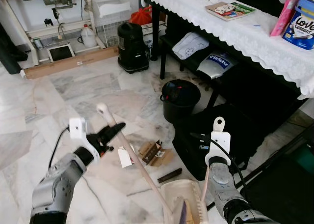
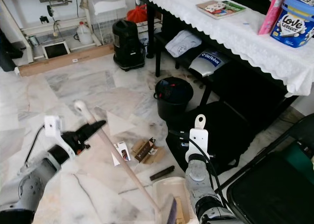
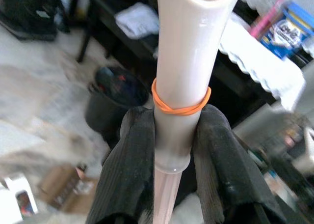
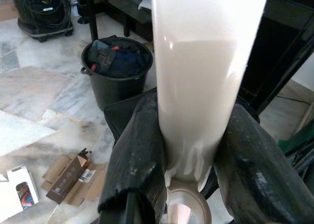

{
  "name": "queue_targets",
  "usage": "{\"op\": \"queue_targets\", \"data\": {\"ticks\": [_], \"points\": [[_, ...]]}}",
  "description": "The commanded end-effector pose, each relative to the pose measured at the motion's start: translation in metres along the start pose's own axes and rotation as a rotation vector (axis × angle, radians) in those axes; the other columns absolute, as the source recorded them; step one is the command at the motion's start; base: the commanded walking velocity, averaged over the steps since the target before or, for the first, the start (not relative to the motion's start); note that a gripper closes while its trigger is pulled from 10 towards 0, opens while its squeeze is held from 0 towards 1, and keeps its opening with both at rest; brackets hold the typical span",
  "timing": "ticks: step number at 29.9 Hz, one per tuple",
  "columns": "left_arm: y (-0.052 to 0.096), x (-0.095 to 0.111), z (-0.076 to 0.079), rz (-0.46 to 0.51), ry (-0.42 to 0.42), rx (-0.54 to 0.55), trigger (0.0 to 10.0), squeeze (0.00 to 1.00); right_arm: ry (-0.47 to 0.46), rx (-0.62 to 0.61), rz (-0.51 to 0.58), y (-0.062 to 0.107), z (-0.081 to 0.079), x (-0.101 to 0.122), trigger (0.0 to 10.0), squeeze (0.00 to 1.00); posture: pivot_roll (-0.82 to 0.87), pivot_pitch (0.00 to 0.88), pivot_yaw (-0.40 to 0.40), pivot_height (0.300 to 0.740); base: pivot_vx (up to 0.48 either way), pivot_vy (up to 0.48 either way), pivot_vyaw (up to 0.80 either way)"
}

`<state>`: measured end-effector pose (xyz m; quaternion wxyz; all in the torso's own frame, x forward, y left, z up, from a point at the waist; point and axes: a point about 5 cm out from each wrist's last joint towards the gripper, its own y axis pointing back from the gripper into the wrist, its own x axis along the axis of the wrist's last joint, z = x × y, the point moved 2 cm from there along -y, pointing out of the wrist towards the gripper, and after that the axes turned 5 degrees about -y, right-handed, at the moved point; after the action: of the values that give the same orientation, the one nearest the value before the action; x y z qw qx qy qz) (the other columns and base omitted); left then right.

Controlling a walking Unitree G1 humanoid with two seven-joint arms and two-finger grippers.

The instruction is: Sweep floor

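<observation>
A long beige broom handle point(image 1: 128, 150) slants from a rounded top end down to the brush, beside a beige dustpan point(image 1: 182, 194) at the bottom of the eye views. My left gripper point(image 1: 114, 131) is shut on the handle's upper part, just below an orange rubber band point(image 3: 180, 105). My right gripper point(image 4: 194, 106) is shut on the cream dustpan handle point(image 4: 196, 86), whose holed tip point(image 1: 218, 123) stands above my right wrist. On the marble floor lie cardboard scraps point(image 1: 154, 153), a small white box point(image 1: 124, 156) and a dark strip point(image 1: 170, 175).
A black bucket point(image 1: 180, 100) with rubbish stands just beyond the litter. A black bag point(image 1: 230, 135) lies under the lace-covered table point(image 1: 255, 42) on the right. A black vacuum cleaner point(image 1: 132, 47) stands further back. A dark folding chair point(image 2: 274, 194) is near right.
</observation>
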<state>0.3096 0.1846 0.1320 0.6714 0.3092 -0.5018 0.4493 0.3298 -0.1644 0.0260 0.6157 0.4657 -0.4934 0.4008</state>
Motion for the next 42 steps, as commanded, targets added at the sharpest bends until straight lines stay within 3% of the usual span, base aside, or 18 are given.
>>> {"op": "queue_targets", "data": {"ticks": [1, 7, 11, 12, 20, 30, 37, 42], "points": [[-0.002, 0.023, -0.003, 0.115, -0.050, 0.055, 10.0, 0.00, 0.017, 0.007, -0.025, 0.002, 0.000, -0.006, 10.0, 0.00, 0.15, 0.090, -0.027, 0.740, 0.000, 0.000, 0.00], [-0.005, 0.033, -0.015, 0.163, -0.202, 0.211, 10.0, 0.00, -0.012, 0.018, 0.015, 0.001, -0.003, 0.001, 10.0, 0.00, 0.15, 0.093, -0.024, 0.740, 0.000, 0.000, 0.00], [-0.005, 0.032, -0.017, 0.179, -0.384, 0.314, 10.0, 0.00, -0.058, 0.045, 0.047, 0.000, -0.007, 0.008, 10.0, 0.00, 0.14, 0.095, -0.023, 0.740, 0.000, 0.000, 0.00], [-0.005, 0.031, -0.017, 0.177, -0.398, 0.320, 10.0, 0.00, -0.078, 0.045, 0.046, 0.000, -0.007, 0.009, 10.0, 0.00, 0.14, 0.096, -0.022, 0.740, 0.000, 0.000, 0.00], [-0.004, 0.016, -0.010, 0.183, -0.414, 0.357, 10.0, 0.00, -0.158, 0.122, 0.130, -0.004, -0.017, 0.030, 10.0, 0.00, 0.13, 0.098, -0.021, 0.740, 0.000, 0.000, 0.00], [-0.005, 0.016, -0.004, 0.247, -0.430, 0.398, 10.0, 0.00, -0.234, 0.189, 0.254, -0.008, -0.020, 0.058, 10.0, 0.00, 0.13, 0.101, -0.026, 0.740, 0.000, 0.000, 0.00], [-0.001, 0.014, -0.004, 0.252, -0.518, 0.424, 10.0, 0.00, -0.272, 0.213, 0.310, -0.008, -0.017, 0.070, 10.0, 0.00, 0.13, 0.093, -0.027, 0.740, 0.000, 0.000, 0.00], [0.003, 0.011, -0.006, 0.252, -0.536, 0.453, 10.0, 0.00, -0.293, 0.223, 0.335, -0.008, -0.016, 0.078, 10.0, 0.00, 0.13, 0.090, -0.032, 0.740, 0.000, 0.000, 0.00]]}}
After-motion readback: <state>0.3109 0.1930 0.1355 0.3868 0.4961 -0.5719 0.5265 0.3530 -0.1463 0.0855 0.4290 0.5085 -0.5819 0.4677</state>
